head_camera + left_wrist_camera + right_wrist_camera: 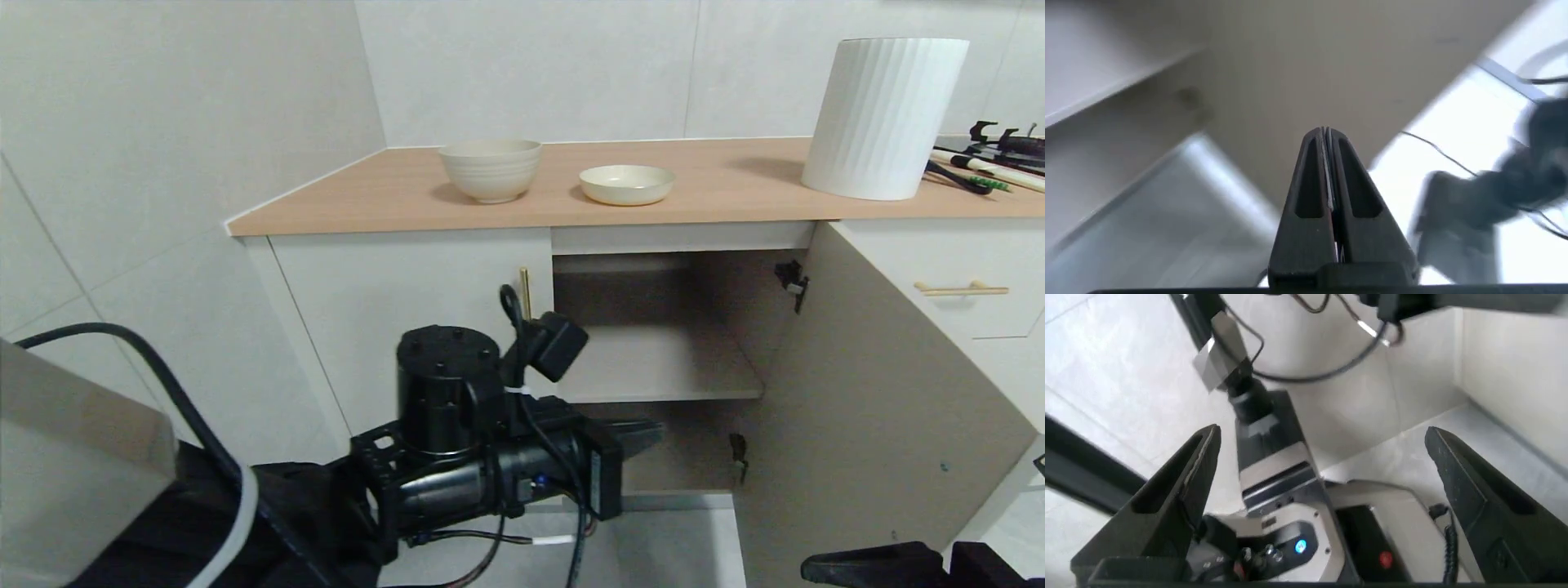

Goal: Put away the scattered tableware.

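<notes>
Jaws: left jaws pressed together and empty, low before the open cabinet (653, 367); right jaws spread, empty. Bowl (491, 169) and dish (626, 184) stand near the counter's (735, 175) front edge. We judge collection not yet begun; next, raise, open, grasp one.

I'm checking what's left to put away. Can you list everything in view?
counter: one, wood-toned, above the cabinet
bowl: one, cream, on the counter's left part
dish: one, cream, shallow, on the counter right of the bowl, apart from it
canister: one, white, ribbed, farther right on the counter
utensils: several, black and pale, at the counter's right end
door: one, beige, swung open below the counter
shelf: one, pale, inside the open cabinet
handles: two, gold, one on the drawer at right, one on the left cabinet door
left gripper: one, black, shut, low before the open cabinet
right gripper: one, black, open, low at right
</notes>
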Tool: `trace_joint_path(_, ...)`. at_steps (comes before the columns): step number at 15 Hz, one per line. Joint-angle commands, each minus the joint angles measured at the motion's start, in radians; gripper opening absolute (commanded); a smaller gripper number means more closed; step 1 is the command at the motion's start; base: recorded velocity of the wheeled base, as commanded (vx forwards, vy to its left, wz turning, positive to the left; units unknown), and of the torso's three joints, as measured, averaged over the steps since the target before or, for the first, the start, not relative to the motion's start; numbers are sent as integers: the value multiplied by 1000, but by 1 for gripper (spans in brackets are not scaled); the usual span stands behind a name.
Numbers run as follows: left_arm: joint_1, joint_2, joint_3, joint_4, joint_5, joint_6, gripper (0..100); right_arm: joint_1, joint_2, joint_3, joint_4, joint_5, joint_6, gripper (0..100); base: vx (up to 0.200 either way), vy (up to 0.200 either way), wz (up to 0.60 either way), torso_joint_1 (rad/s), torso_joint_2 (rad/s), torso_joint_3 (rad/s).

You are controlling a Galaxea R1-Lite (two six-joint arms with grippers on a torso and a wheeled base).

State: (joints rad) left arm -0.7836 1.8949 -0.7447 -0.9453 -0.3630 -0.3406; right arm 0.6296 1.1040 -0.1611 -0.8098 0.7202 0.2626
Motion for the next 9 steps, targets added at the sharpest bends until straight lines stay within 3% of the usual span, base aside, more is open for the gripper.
trace_joint_path(1,127,-146,134,-1,6,3,0,-1,83,-60,-2,-35,0,100,0,0,0,0,0,0)
trace_joint_path(3,238,-260,199,23,6,22,0,-2,189,-138,-5,-120,-5,100,0,0,0,0,0,0)
trace_joint_path(4,314,-339,217,82,6,40,0,-5,263,-196,-8,-176,-6,100,0,0,0,0,0,0)
trace_joint_path(7,442,-505,192,319,9,42,0,-82,372,-327,0,-185,-17,100,0,0,0,0,0,0)
trace_joint_path(8,494,-570,160,433,9,43,0,-160,435,-410,9,-186,-46,100,0,0,0,0,0,0)
trace_joint_path(9,520,-593,134,481,10,43,0,-203,476,-469,43,-186,-59,100,0,0,0,0,0,0)
